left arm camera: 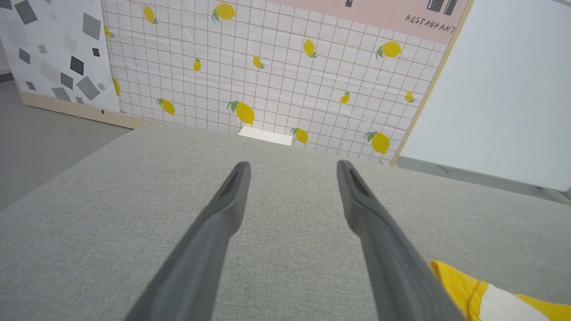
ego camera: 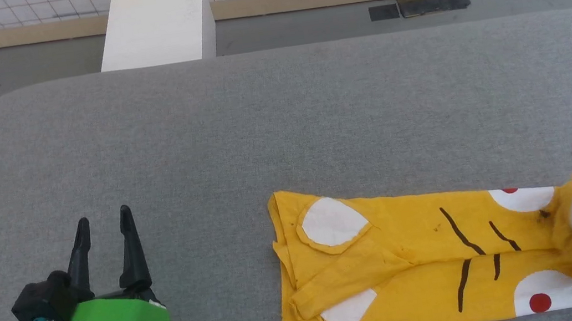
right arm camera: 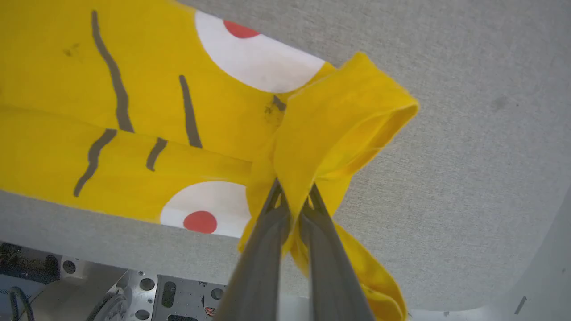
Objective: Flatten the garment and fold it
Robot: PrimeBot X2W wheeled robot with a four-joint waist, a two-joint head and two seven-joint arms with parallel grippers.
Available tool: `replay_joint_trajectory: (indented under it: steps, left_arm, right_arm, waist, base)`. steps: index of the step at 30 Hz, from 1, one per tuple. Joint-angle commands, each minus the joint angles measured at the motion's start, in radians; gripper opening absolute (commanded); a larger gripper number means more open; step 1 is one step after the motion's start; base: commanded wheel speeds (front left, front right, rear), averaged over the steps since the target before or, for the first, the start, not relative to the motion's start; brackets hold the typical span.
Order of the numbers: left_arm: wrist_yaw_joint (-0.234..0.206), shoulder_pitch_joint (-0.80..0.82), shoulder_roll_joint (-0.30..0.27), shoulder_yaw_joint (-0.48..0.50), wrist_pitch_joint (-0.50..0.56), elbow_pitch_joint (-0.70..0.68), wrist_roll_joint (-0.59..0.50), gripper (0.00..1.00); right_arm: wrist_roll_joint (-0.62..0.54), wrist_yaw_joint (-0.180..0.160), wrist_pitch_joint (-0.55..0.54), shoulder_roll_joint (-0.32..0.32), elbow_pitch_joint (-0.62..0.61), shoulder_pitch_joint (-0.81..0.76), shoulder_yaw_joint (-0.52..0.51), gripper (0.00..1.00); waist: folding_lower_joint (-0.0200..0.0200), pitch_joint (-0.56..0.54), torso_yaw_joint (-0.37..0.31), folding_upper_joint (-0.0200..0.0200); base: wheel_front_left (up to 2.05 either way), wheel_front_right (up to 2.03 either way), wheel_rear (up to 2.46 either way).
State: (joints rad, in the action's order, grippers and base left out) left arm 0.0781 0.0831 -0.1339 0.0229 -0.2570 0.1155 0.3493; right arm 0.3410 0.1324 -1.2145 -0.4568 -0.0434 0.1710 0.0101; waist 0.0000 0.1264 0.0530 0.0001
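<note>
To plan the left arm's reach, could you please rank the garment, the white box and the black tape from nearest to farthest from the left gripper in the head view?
From the left gripper:
1. The garment, on the table to its right.
2. The white box, beyond the table's far edge.
3. The black tape, on the floor, far right.

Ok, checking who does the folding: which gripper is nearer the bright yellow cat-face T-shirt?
Right. The right gripper is shut on one end of the bright yellow T-shirt; the left gripper stands open over the grey fabric surface, apart from the shirt.
</note>
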Motion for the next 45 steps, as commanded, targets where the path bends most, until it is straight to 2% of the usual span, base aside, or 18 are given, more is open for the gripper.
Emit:
replay_joint_trajectory:
  steps: [1, 5, 9, 16, 22, 28, 33, 34, 35, 40, 45]
  left_arm:
    - [-0.002, -0.007, 0.0, 0.0, -0.004, 0.001, 0.007, 1.0]
    - [0.0, -0.008, 0.003, -0.006, -0.004, 0.006, 0.015, 1.0]
    - [0.002, -0.004, 0.003, -0.01, -0.004, 0.012, 0.022, 1.0]
    - [0.001, -0.01, 0.008, -0.006, -0.004, 0.019, 0.031, 1.0]
    - [0.002, -0.018, 0.013, -0.008, -0.004, 0.024, 0.037, 1.0]
    - [0.002, -0.013, 0.021, -0.008, -0.005, 0.023, 0.046, 1.0]
    - [0.003, -0.016, 0.024, 0.002, -0.005, 0.019, 0.049, 1.0]
    - [0.003, -0.017, 0.025, 0.005, -0.005, 0.019, 0.049, 1.0]
    - [0.002, -0.021, 0.024, 0.011, -0.005, 0.019, 0.049, 1.0]
    - [0.003, -0.029, 0.021, 0.015, -0.005, 0.028, 0.049, 1.0]
    - [0.002, -0.036, 0.019, 0.018, -0.005, 0.029, 0.048, 1.0]
  right_arm:
    - [0.026, -0.002, -0.014, 0.005, -0.038, -0.006, 0.028, 0.0]
    - [0.075, -0.002, 0.004, 0.055, -0.103, 0.016, 0.115, 0.0]
    - [0.098, -0.002, 0.058, 0.124, -0.076, 0.06, 0.207, 0.0]
    - [0.099, -0.002, 0.163, 0.257, 0.062, 0.15, 0.354, 0.0]
    - [0.089, -0.002, 0.256, 0.354, 0.196, 0.214, 0.424, 0.0]
    - [0.053, -0.002, 0.335, 0.396, 0.356, 0.258, 0.442, 0.0]
    - [0.01, -0.002, 0.405, 0.405, 0.481, 0.277, 0.439, 0.0]
    - [0.026, -0.002, 0.421, 0.406, 0.491, 0.278, 0.452, 0.4]
    - [0.066, -0.002, 0.452, 0.406, 0.492, 0.285, 0.487, 1.0]
    - [0.211, -0.002, 0.492, 0.406, 0.439, 0.314, 0.579, 1.0]
    - [0.299, -0.002, 0.537, 0.406, 0.372, 0.34, 0.602, 1.0]
  waist:
    - [0.0, -0.005, -0.001, -0.0001]
    - [0.0, -0.009, 0.002, -0.0001]
    - [0.0, -0.006, 0.022, -0.0001]
    - [0.0, -0.004, 0.064, -0.0001]
    - [0.0, 0.008, 0.103, -0.0001]
    - [0.0, 0.028, 0.133, -0.0001]
    - [0.0, 0.037, 0.138, -0.0001]
    - [0.0, 0.036, 0.137, -0.0001]
    - [0.0, 0.032, 0.128, -0.0001]
    - [0.0, 0.006, 0.094, -0.0001]
    - [0.0, -0.031, 0.049, -0.0001]
  base:
    - [0.0, 0.0, 0.0]
    - [0.0, 0.0, 0.0]
    - [0.0, 0.0, 0.0]
    - [0.0, 0.0, 0.0]
    - [0.0, 0.0, 0.0]
    - [0.0, 0.0, 0.0]
    - [0.0, 0.0, 0.0]
    - [0.0, 0.0, 0.0]
    - [0.0, 0.0, 0.0]
    - [0.0, 0.0, 0.0]
    - [0.0, 0.0, 0.0]
